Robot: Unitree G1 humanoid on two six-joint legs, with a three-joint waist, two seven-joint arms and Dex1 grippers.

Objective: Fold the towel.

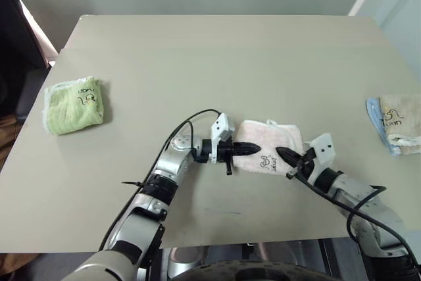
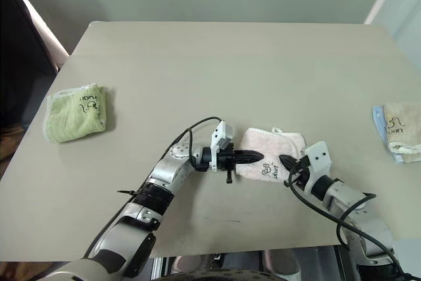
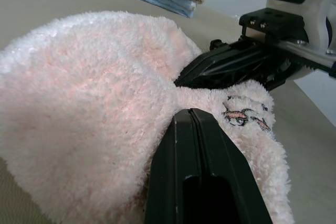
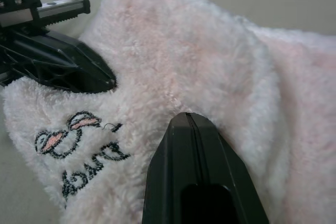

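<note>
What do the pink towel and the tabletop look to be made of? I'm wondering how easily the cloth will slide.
The pink towel looks like soft terry cloth: a fluffy looped pile shows up close, with an embroidered dark logo. The tabletop looks like a smooth matte beige laminate or painted board, with no grain or gloss; the exact material is unclear. Pile on such a smooth surface would probably slide fairly easily.
</note>
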